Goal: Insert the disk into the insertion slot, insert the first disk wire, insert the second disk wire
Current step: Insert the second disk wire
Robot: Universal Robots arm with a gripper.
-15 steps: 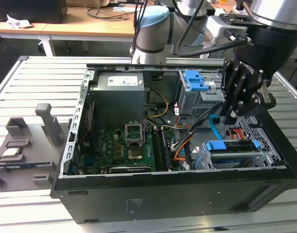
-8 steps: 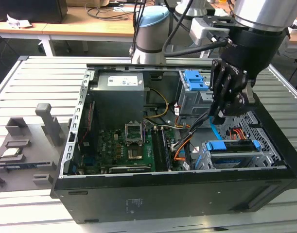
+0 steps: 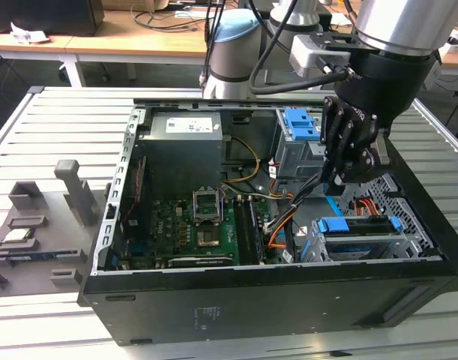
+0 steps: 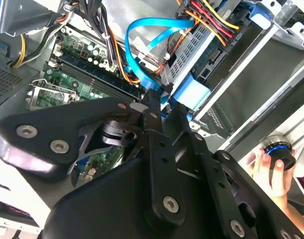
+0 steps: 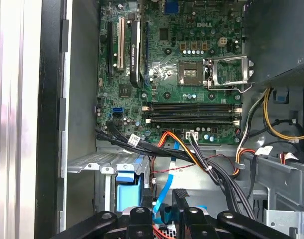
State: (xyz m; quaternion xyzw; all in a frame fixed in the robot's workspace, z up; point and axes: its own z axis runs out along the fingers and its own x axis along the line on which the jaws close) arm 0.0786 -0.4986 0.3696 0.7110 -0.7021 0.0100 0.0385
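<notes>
In the exterior view the disk (image 3: 360, 234) lies in the insertion slot (image 3: 399, 201), a low grey perforated bay at the front right corner of the open case. Its blue bracket (image 3: 361, 223) faces the motherboard. My gripper (image 3: 335, 178) hangs just above and behind the bay, shut on the end of a flat blue disk wire (image 3: 333, 202). In the second wrist view the gripper (image 4: 155, 97) pinches that blue wire (image 4: 143, 74), which loops up and away. The first wrist view has the gripper (image 5: 164, 211) around the blue wire (image 5: 159, 196), beside the blue bracket (image 5: 129, 191).
A taller grey cage with a blue latch (image 3: 300, 139) stands behind the bay. Red, orange and yellow wires (image 4: 211, 20) run over the bay, and black cable bundles (image 5: 216, 172) cross beside it. The motherboard (image 3: 191, 225) and power supply (image 3: 184, 146) fill the left part of the case. A hand (image 4: 263, 167) holds a knob.
</notes>
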